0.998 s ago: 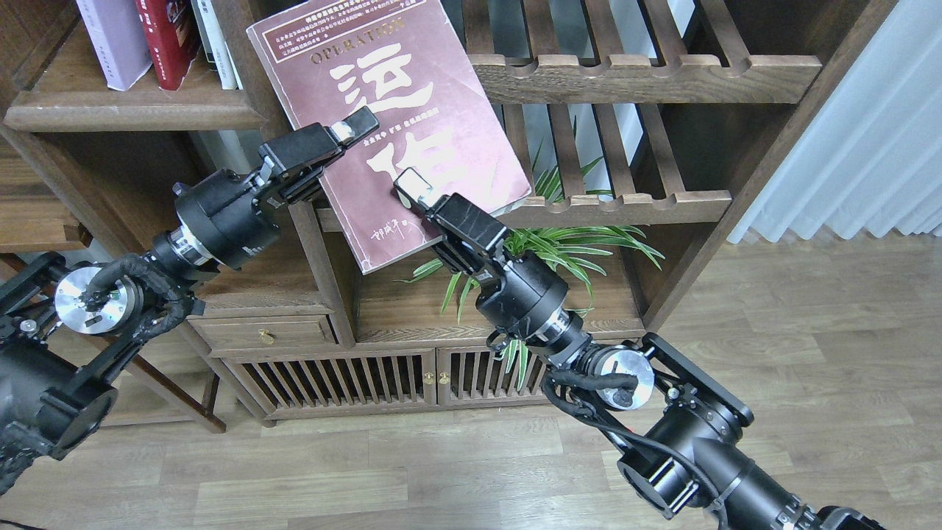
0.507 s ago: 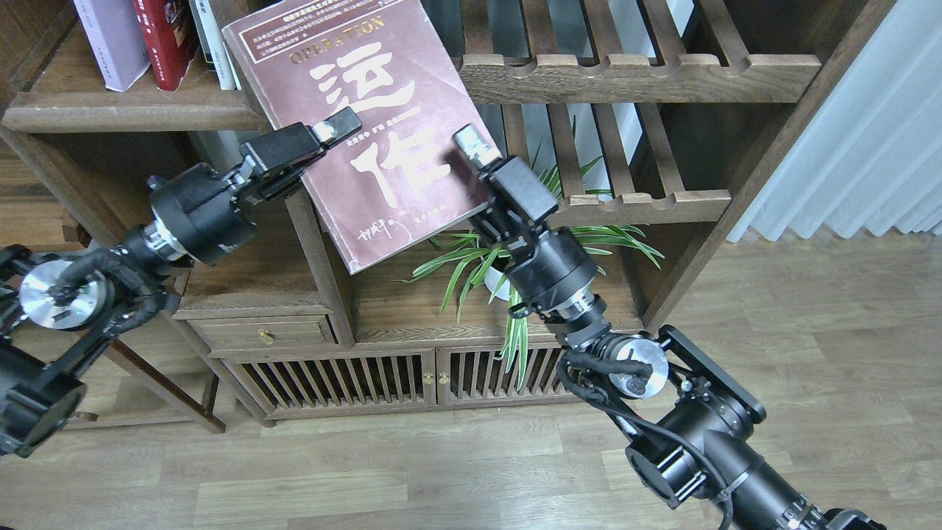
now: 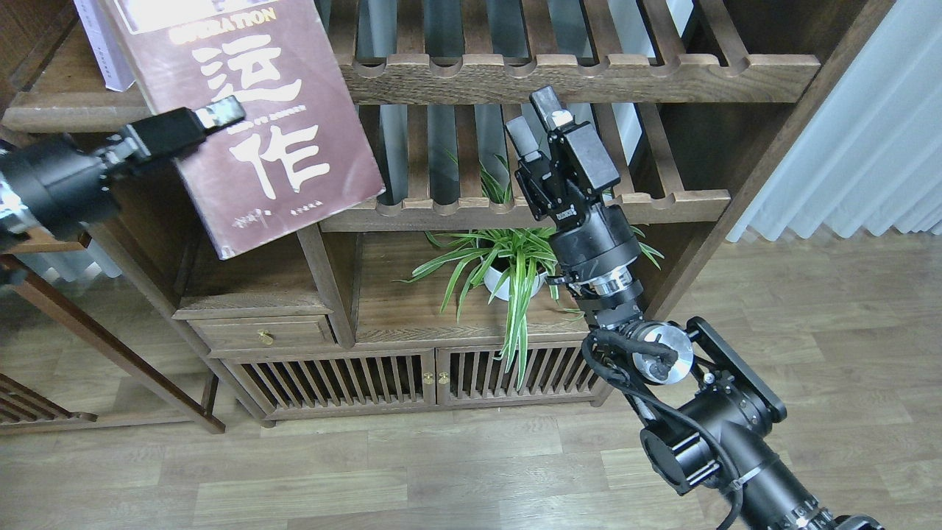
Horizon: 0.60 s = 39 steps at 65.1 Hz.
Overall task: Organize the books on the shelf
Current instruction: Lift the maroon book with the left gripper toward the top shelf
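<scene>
Head view — maroon book (image 3: 250, 125), top cropped, pinched in left gripper (image 3: 221, 114); right gripper (image 3: 536, 118) spread.

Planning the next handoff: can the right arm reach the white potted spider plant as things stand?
Probably yes: the right gripper, open and empty, hangs above the white potted spider plant, whose compartment front is unobstructed.

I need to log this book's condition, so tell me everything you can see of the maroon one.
The maroon book is a large paperback with big white Chinese characters and a gold "OPERATION" line. It is tilted, its top cut off by the view's edge, its lower corner hanging in front of the bookcase. The left gripper pinches its left edge; nothing else visibly touches it.
</scene>
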### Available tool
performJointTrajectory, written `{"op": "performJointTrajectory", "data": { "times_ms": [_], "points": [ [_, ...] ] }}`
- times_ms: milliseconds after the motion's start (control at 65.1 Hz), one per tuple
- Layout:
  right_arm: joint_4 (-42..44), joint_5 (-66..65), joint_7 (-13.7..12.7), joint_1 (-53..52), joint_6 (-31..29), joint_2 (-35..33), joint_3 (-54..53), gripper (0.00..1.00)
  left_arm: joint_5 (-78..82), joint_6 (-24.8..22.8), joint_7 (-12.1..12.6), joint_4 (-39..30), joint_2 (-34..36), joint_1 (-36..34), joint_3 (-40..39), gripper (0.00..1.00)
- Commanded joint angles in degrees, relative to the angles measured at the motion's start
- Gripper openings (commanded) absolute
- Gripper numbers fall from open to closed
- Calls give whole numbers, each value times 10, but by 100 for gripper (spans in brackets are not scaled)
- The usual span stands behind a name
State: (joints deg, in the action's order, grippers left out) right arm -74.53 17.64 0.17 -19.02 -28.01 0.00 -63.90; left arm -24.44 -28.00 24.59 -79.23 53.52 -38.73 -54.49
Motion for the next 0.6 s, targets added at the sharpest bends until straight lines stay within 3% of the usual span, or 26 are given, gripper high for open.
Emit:
{"op": "performJointTrajectory", "data": {
  "times_ms": [0, 261, 583],
  "points": [
    [0, -1, 0, -1, 0, 0, 3, 77, 0, 0, 0, 0, 46, -8, 0, 5],
    [1, -1, 0, -1, 0, 0, 8, 77, -1, 0, 0, 2, 145, -20, -18, 6],
    [1, -2, 0, 1, 0, 0, 11, 77, -2, 0, 1, 19, 186, -31, -52, 6]
  ]
}}
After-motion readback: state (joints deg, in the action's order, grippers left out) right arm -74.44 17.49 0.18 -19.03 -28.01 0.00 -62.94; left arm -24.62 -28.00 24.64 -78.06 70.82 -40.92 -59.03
